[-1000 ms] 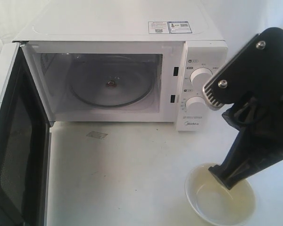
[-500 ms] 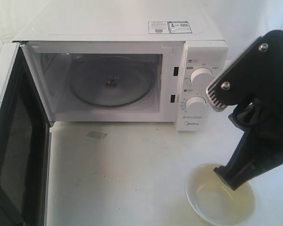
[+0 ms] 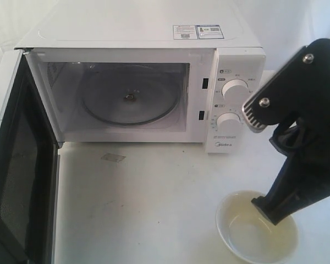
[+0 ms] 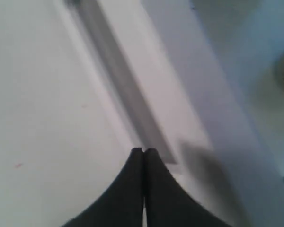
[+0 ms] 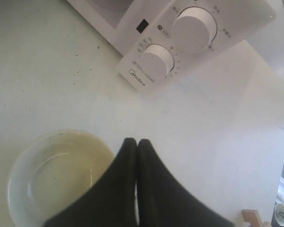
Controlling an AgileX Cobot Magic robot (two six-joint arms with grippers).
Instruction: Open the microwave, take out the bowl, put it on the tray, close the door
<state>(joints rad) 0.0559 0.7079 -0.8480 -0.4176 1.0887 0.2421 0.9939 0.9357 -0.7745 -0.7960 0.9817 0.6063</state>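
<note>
A white microwave (image 3: 137, 33) stands along the far edge of a white surface (image 3: 154, 209), with labels (image 3: 198, 31) on its top and two round white knobs (image 3: 235, 89) stacked one above the other on its right-hand panel; its door (image 3: 22, 181) is swung fully open toward the left edge of the surface, showing the dark window from the inside; the cavity holds only a round glass turntable (image 3: 129, 102); a small grey patch (image 3: 113, 158) lies on the surface just in front of the cavity

The bowl (image 3: 253, 236), pale cream and glossy inside, sits upright on the surface toward the near right corner, well apart from the cavity and in front of the knob panel; the black right arm slopes down over it, and the right claw (image 3: 269, 212) hangs over the bowl's far right rim; in the right wrist view its two fingers are pressed together with nothing between them, tips just beside the rim; whether they touch the rim cannot be told

In the left wrist view the left claw (image 4: 143, 152) is likewise pinched narrow, fingers meeting with nothing held; beyond its tips lies a blurred white panel with a long grey bar (image 4: 118, 80) running across it; what this panel is cannot be told
</note>
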